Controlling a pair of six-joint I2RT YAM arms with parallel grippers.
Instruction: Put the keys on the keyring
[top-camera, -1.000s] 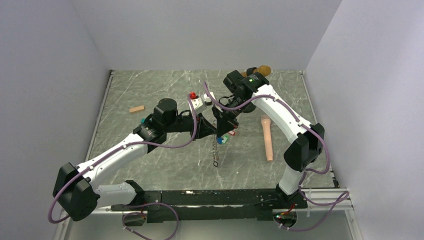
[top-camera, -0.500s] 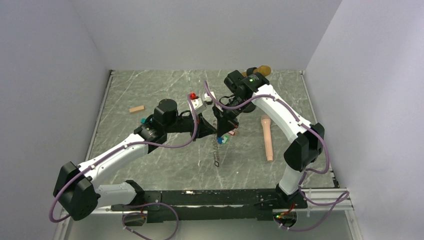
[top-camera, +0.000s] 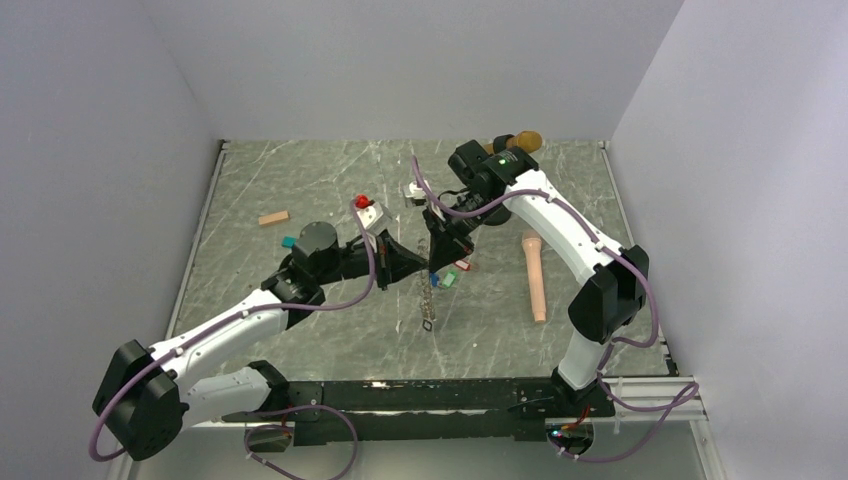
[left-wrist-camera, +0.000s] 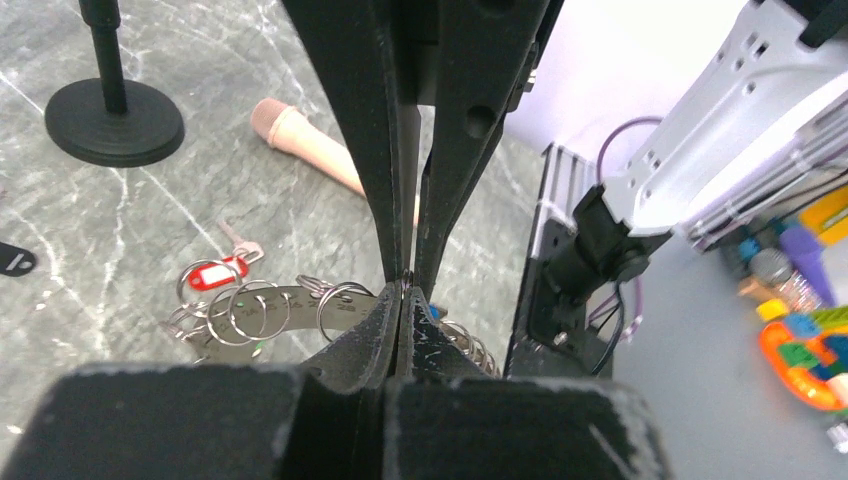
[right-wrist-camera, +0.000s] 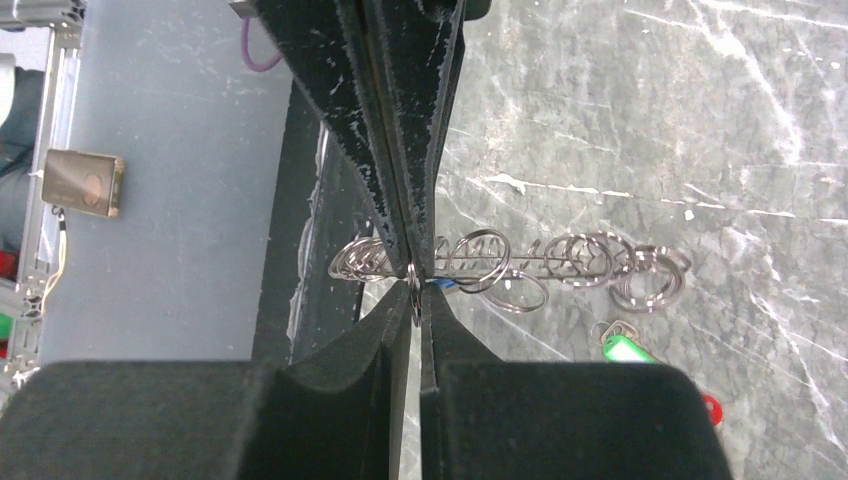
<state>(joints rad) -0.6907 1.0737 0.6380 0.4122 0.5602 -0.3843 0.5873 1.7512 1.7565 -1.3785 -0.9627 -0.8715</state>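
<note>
Left gripper (left-wrist-camera: 401, 290) is pressed fully together, its scuffed matte-black fingertips (left-wrist-camera: 372, 325) pinching the keyring (top-camera: 429, 298) partway along its length — a string of thin round silvery wire rings stretching out roughly level to both sides of the tips, with a small rectangular clasp (top-camera: 428, 323) at one end. Right gripper (right-wrist-camera: 418, 296) meets it tip to tip with only a hairline slit between its jaws; cannot tell if it grips the ring there. Red-tagged key (left-wrist-camera: 215, 272) and green-tagged key (right-wrist-camera: 625, 348) — glossy oblong plastic tags — lie flat on the grey veined marble table (top-camera: 300, 180) below the chain.
</note>
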